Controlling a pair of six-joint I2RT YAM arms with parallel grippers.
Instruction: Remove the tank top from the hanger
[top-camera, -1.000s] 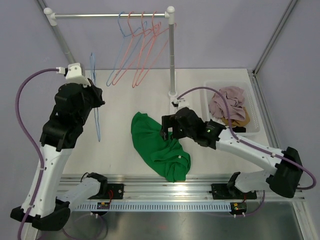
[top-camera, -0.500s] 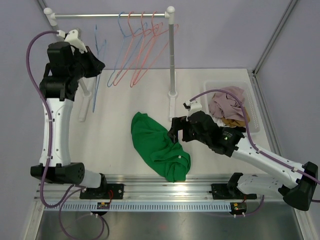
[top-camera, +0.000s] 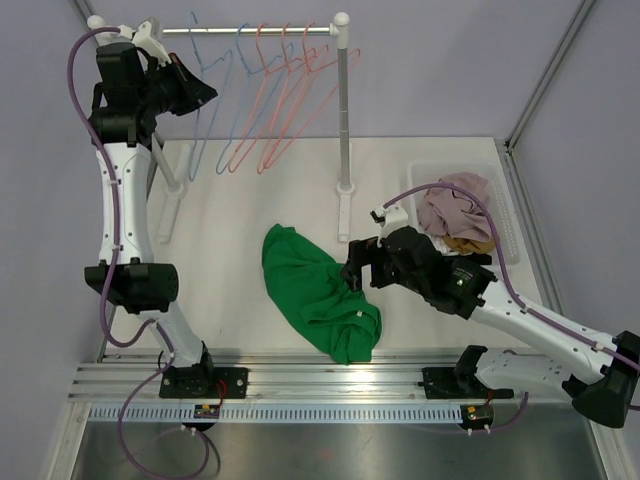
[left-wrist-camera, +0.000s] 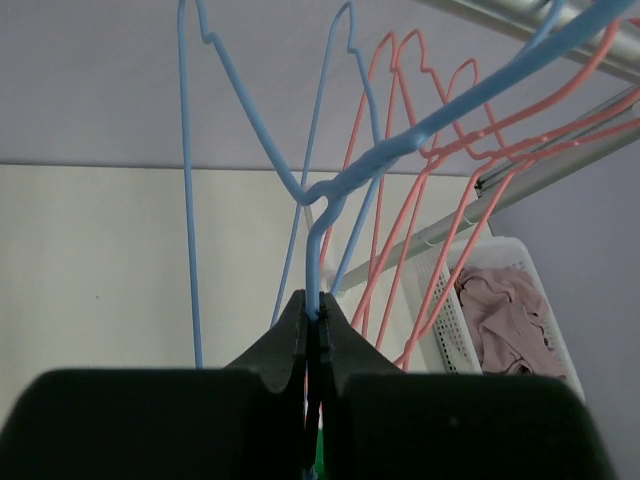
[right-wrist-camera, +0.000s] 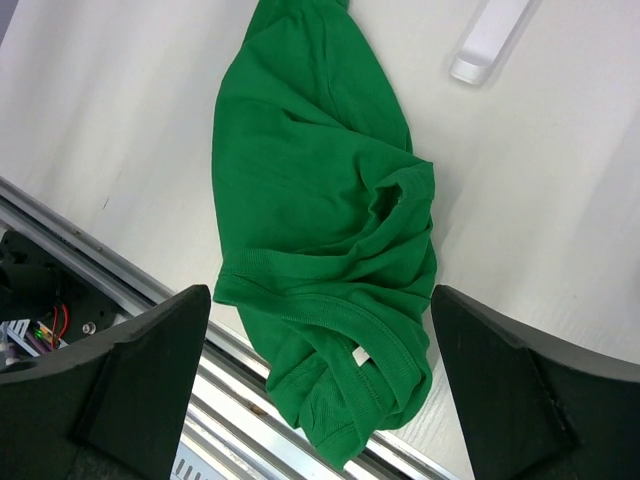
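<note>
Count: one crumpled green tank top (right-wrist-camera: 310, 190), two thin blue wire hangers, three pink wire hangers (top-camera: 283, 105). Left gripper (left-wrist-camera: 312, 320) is pinched tight on one blue hanger's neck (left-wrist-camera: 312, 265) at the metal rail (top-camera: 225, 30). Right gripper (right-wrist-camera: 318, 300) is spread wide and empty above the tank top, which lies on the white table (right-wrist-camera: 560, 200), off any hanger.

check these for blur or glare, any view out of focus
Top external: evenly lit, sharp, no glare. Left wrist: the jaws are a dark blur, the blue hanger they pinch is crisp. Right wrist: green tank top sharp, jaws soft-edged.
</note>
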